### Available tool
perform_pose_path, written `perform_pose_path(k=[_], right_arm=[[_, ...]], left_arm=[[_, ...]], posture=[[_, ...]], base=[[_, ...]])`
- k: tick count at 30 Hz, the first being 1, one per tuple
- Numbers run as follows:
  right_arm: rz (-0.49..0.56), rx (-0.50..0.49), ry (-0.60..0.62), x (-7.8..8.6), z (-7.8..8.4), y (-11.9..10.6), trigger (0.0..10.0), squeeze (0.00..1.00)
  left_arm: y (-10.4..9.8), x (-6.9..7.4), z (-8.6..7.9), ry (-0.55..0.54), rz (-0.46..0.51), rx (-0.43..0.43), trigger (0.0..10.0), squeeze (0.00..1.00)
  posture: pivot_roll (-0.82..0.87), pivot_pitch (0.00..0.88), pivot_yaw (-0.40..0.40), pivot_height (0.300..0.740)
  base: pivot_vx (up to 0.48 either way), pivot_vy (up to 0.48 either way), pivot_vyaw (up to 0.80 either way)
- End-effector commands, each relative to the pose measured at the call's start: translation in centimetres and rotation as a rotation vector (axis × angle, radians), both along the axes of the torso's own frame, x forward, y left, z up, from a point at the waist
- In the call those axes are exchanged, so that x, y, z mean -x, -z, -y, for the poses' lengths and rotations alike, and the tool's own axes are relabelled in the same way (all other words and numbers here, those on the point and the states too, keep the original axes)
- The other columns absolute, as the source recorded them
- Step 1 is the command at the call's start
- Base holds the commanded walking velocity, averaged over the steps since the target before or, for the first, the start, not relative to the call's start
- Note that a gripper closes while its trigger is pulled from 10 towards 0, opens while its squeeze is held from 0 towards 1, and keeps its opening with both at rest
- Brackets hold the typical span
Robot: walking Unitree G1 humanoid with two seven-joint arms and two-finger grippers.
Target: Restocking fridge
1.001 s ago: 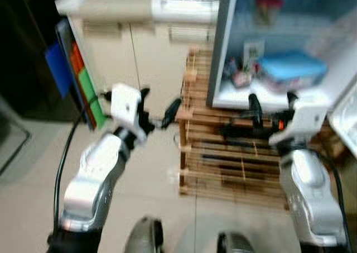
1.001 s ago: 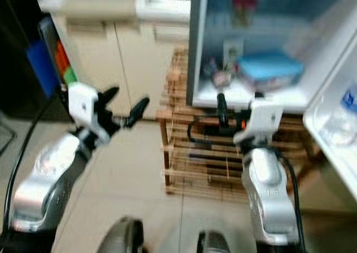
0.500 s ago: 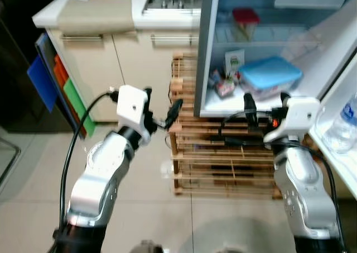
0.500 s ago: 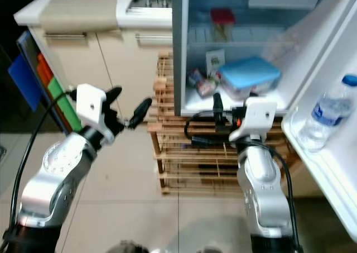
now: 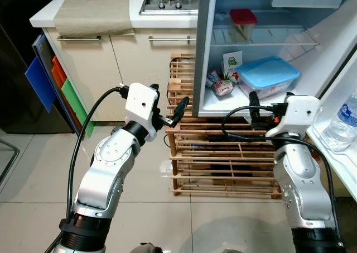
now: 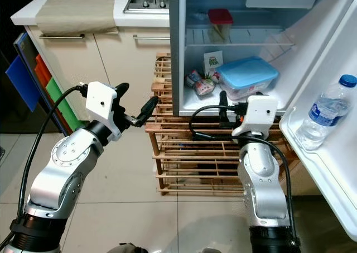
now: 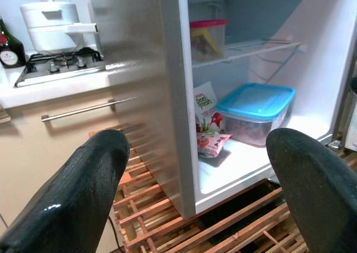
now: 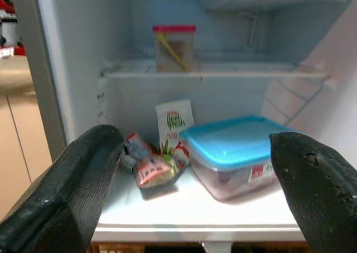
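left tool (image 5: 166,109) spread, empty | right tool (image 8: 189,169) spread, facing fridge (image 6: 177,52)

Both silver arms raised forward, left pincer (image 5: 167,109) fingers spread, right pincer (image 8: 189,197) fingers spread, both empty

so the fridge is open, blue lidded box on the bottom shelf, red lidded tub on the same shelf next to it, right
Not quite. The fridge is open and the blue lidded box is on the bottom shelf, but the red lidded tub stands on the shelf above it, as the right wrist view shows.
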State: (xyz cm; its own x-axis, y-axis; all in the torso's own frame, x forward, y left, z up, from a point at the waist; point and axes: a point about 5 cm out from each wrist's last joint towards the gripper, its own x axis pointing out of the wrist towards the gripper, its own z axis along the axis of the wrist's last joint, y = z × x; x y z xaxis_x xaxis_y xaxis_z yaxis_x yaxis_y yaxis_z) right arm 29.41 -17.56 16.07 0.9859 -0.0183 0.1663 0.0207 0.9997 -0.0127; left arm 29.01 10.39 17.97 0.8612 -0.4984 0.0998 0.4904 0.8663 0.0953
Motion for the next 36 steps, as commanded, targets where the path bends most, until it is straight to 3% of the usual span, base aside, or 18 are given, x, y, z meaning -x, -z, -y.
perform_pose_path(k=[1, 6, 31, 36], right_arm=[[0.016, -0.003, -0.019, -0.4, -0.4, -0.2, 10.0, 0.00], [0.019, -0.001, -0.043, -0.7, -1.0, -0.2, 10.0, 0.00], [0.002, 0.000, -0.104, -1.2, -1.9, 0.3, 10.0, 0.00], [-0.034, -0.034, -0.127, -1.4, -2.3, 0.7, 10.0, 0.00]], left_arm=[[-0.1, -0.1, 0.3, 0.032, -0.003, 0.000, 10.0, 0.00], [-0.6, 0.2, 0.7, 0.083, 0.033, 0.000, 10.0, 0.00], [-2.0, 0.7, 1.0, 0.120, 0.100, 0.044, 10.0, 0.00], [-2.5, 0.7, 0.9, 0.099, 0.130, 0.047, 10.0, 0.00]], posture=[[-0.15, 0.000, 0.054, 0.740], [-0.14, 0.000, 0.053, 0.740], [-0.14, 0.000, 0.052, 0.740], [-0.13, 0.000, 0.050, 0.740]], base=[[0.281, 0.000, 0.00], [0.400, 0.000, 0.00], [0.480, 0.000, 0.00], [0.000, 0.000, 0.00]])
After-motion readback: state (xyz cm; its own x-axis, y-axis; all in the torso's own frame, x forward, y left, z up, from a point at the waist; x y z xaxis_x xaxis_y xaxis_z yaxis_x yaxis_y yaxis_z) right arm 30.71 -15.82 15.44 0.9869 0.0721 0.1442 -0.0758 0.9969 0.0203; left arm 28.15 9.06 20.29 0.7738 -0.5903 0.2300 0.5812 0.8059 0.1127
